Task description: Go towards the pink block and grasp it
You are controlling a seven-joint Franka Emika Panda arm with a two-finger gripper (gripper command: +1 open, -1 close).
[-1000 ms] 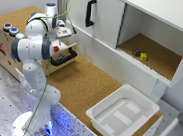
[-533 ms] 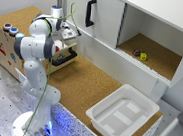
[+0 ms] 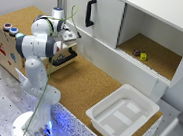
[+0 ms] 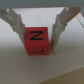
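Note:
In the wrist view the pink block (image 4: 38,40), a reddish-pink cube with a black letter on its face, rests on a pale blurred surface. It fills the gap between my gripper's (image 4: 38,44) two light fingers (image 4: 20,34), which press against its left and right sides. In the exterior view my gripper (image 3: 71,35) hangs at the end of the white arm, close to the white cabinet front. There the arm hides most of the block.
A dark maroon block (image 3: 136,52) and a yellow block (image 3: 143,56) lie in the open cabinet compartment. A white tray (image 3: 138,127) sits on the cork board near the front. A wooden box (image 3: 3,50) stands behind the arm, and a black handle (image 3: 90,12) is on the cabinet door.
In the exterior view the arm has swung the gripper steadily toward the exterior view's right, closer to the cabinet front.

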